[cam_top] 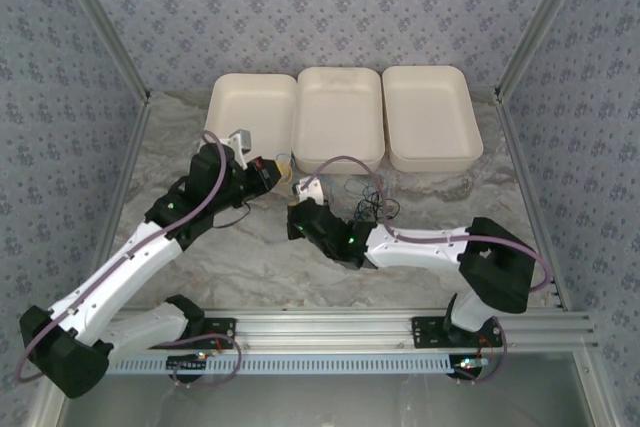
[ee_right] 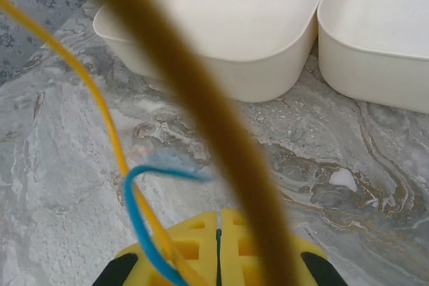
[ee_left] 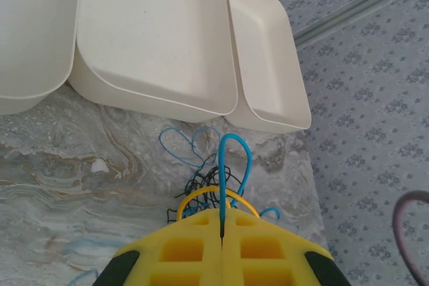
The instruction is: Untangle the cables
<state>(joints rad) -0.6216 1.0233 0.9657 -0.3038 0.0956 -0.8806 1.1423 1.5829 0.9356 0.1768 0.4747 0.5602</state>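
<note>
Left tool [ee_left: 221,231]: fingers pressed flat together, the blue cable [ee_left: 221,165] pinched in the seam, its loop standing up just ahead of the tips. Right tool [ee_right: 218,249]: fingers also together. A thin orange strand and a blue one cross its left finger, and a thick blurred strand hangs close to the lens. You cannot tell whether it truly grips any of them.

Cables: the orange cable [ee_left: 209,189] arcs over the left fingertips. Behind it the black strands [ee_left: 204,180] bunch in a knot, and thinner blue loops spread beyond. From above, the black bunch sits on the table [ee_left: 60,165] just right of the right tool, short of the three cream trays [ee_left: 134,95] along the far edge.

Progress, as a judgement: early. You have one blue strand in hand and lifted, but blue and black cross in one clump and no cable lies apart on its own. The separating work is nearly all ahead of you.
</note>
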